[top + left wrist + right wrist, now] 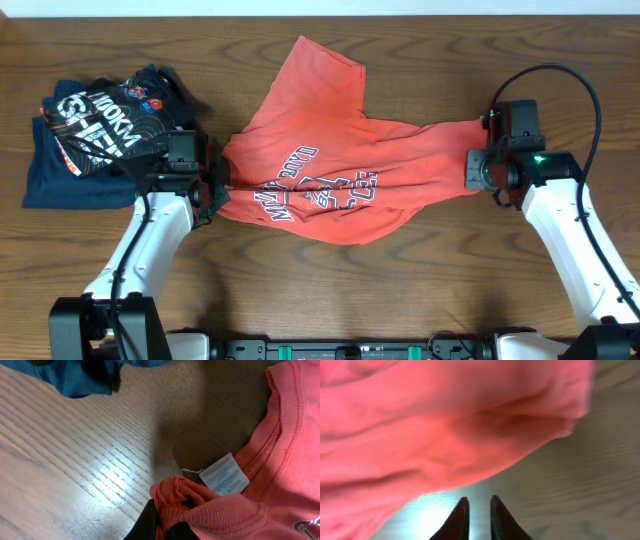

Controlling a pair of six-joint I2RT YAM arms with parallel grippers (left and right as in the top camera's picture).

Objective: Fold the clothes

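Shirt (330,165) lies rumpled across the middle of the desk (400,300), lettering showing, one sleeve sticking toward the far edge. No clean fold, no squared edges. Judgement: task barely begun, nearly all the folding left to do. Dark clothes (100,130) heaped at far left, no part of the job.

Overhead places the left gripper (212,190) at the shirt's left edge and the right gripper (476,170) at its right end, but shows neither grip.

Left wrist view fills that in: left gripper (161,527) clamped on a bunch of ribbed collar, white label (224,475) just beside.

Right wrist view: right gripper (479,515) narrowly apart, bare desk showing in the gap, nothing held. Shirt cloth looms blurred just ahead, probably not touching.
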